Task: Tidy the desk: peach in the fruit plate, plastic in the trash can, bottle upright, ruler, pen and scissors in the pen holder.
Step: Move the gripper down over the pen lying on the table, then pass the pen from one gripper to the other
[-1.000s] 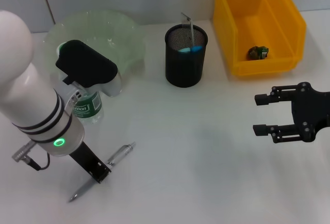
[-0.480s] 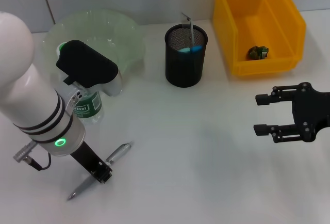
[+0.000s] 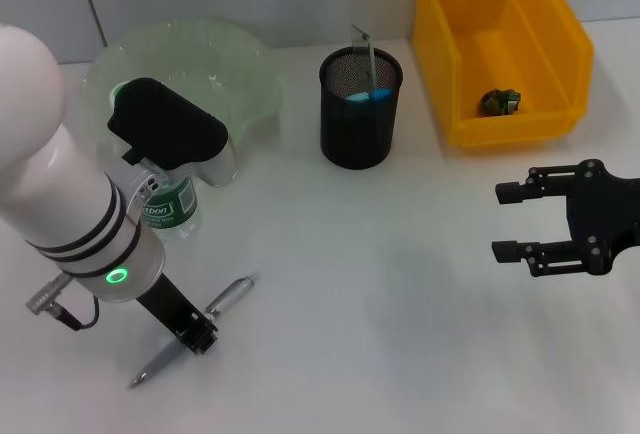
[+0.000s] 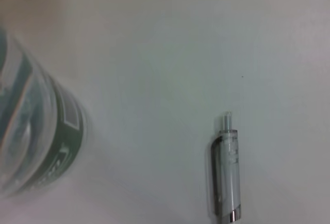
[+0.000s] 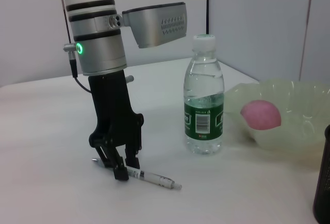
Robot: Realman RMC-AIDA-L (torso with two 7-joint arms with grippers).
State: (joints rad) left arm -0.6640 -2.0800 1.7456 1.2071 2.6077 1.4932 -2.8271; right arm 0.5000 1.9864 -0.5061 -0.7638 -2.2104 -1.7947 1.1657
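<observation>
My left gripper (image 3: 197, 337) is down at the table near the front left, with its fingers closed around the middle of a silver pen (image 3: 228, 297) that lies flat. The right wrist view shows the same gripper (image 5: 122, 168) and pen (image 5: 154, 178). The pen's clip end shows in the left wrist view (image 4: 227, 177). A water bottle (image 3: 170, 206) stands upright just behind the gripper. A pink peach (image 5: 261, 114) sits in the green fruit plate (image 3: 250, 74). The black mesh pen holder (image 3: 360, 119) holds a ruler and scissors. My right gripper (image 3: 520, 222) hovers open and empty at the right.
A yellow bin (image 3: 560, 54) stands at the back right with a crumpled piece of plastic (image 3: 500, 102) inside. The bottle (image 5: 203, 100) is close to the left arm. The fruit plate (image 5: 304, 105) is just behind the bottle.
My left gripper has stayed in place at the pen, and the pen has shifted slightly toward the left. The right arm has not moved.
</observation>
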